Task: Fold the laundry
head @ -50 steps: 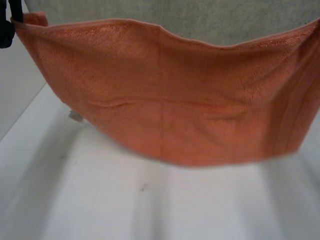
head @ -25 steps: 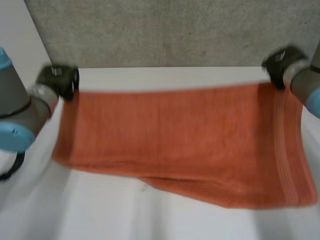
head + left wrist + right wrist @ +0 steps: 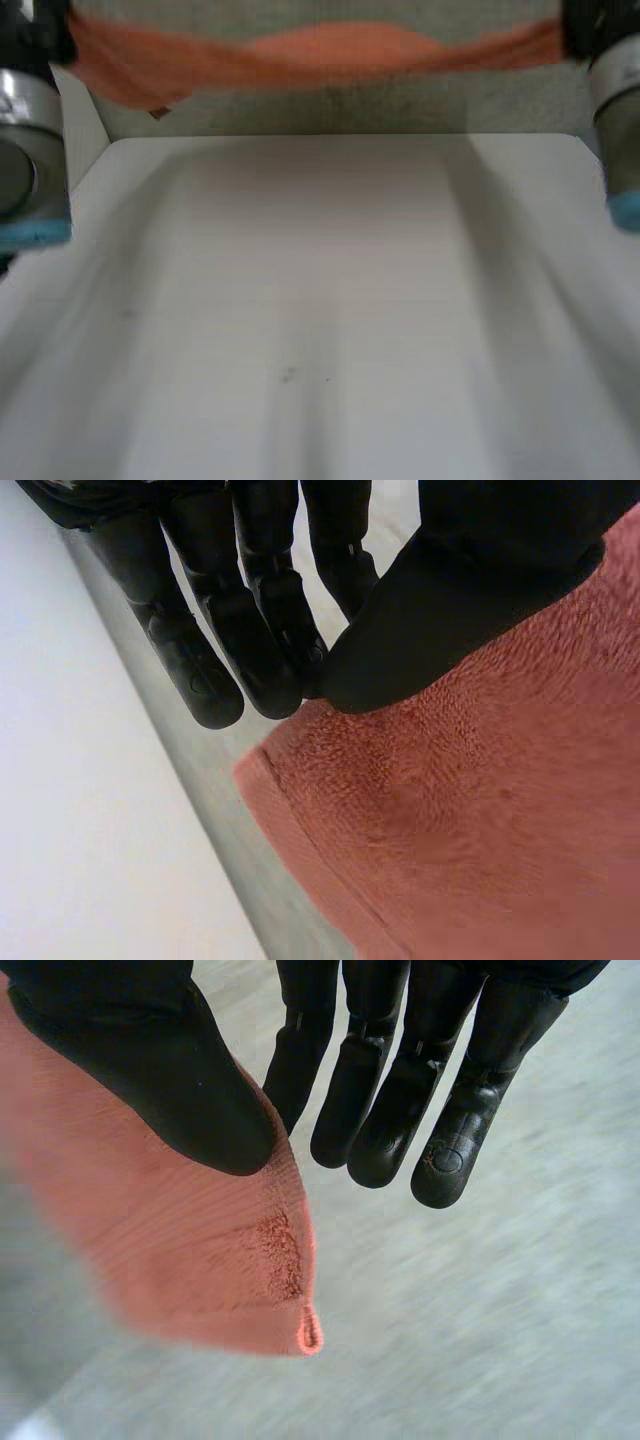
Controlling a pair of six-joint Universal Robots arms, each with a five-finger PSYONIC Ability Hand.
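Observation:
An orange towel (image 3: 330, 50) is stretched taut in the air above the far edge of the white table (image 3: 320, 300), sagging a little at its left end. My left hand (image 3: 35, 25) holds its left end and my right hand (image 3: 590, 25) its right end. In the left wrist view my left hand (image 3: 450, 600) pinches the towel (image 3: 480, 820) near an edge between its thumb and fingers. In the right wrist view my right hand (image 3: 150, 1060) pinches a corner of the towel (image 3: 180, 1260), with a small hanging loop below the thumb.
My left arm (image 3: 30, 150) and my right arm (image 3: 620, 120) rise at the table's two sides. A grey surface (image 3: 330, 105) lies beyond the table's far edge.
Half a second ago the towel was held spread in the air nearer to me. Both hands have since moved it away from me and pulled it taut.

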